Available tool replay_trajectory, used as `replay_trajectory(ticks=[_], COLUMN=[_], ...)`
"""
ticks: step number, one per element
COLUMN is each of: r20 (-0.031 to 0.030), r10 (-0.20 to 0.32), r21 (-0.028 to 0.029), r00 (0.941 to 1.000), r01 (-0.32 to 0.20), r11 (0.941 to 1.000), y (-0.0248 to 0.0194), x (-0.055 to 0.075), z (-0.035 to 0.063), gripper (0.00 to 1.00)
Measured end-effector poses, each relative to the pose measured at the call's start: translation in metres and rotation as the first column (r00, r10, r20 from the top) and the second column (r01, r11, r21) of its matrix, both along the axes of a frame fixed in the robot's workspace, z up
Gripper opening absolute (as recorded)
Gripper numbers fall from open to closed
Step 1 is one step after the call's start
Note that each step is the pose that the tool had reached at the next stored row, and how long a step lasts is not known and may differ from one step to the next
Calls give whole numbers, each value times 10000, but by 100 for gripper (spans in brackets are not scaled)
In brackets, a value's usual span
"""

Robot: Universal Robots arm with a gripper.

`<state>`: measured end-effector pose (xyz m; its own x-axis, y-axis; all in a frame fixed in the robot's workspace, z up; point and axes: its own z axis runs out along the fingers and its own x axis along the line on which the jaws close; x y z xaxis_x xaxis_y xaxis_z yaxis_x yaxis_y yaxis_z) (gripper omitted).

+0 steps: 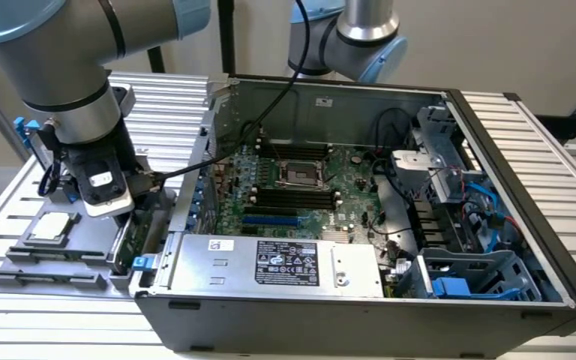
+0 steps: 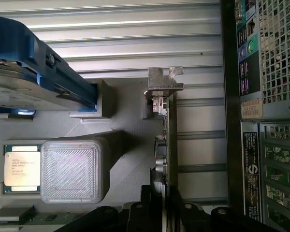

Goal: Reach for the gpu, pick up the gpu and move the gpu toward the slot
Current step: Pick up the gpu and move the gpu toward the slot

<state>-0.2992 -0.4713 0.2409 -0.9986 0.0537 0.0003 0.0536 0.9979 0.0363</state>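
Contact with the gpu is shown in the wrist view: the gripper is closed on it, its dark fingers set against the two faces of the card, with the thin edge caught between them. The card is stood on edge in a groove of the grey tray, and its silver bracket is at the end far from the fingers. In the exterior view the gripper is seen low over the tray. The gpu is placed just beside the outer wall of the open case, on the exterior view's left of it, and is not yet lifted out. A chip is held in the same tray, apart from the card.

The gpu is judged light and stiff but fragile, being bare board with small parts on its faces. Slipping is thought likely under a weak hold, since the faces are thin and smooth. Hold is best taken across the flat faces near the upper edge, clear of the bracket and of the contact edge, so that tilt is kept small.
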Motion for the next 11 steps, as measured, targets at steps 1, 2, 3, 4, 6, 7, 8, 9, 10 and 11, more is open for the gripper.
replay_trajectory(ticks=[1,2,3,4,6,7,8,9,10,11], r20=[0,0,0,0,0,1,1,2,2,0], r10=[0,0,0,0,0,0,0,0,0,0], r21=[0,0,0,0,0,1,1,3,3,1], r00=[10000,10000,10000,10000,10000,10000,10000,10000,10000,10000], r01=[0,0,0,0,0,0,0,0,0,0], r11=[10000,10000,10000,10000,10000,10000,10000,10000,10000,10000], y=[0,0,0,0,0,0,0,1,1,0], x=[0,0,0,0,0,0,0,0,0,0], z=[0,0,0,0,0,0,1,2,4,8], gripper=[26,26,26,26,26,26,26,26,26,26])
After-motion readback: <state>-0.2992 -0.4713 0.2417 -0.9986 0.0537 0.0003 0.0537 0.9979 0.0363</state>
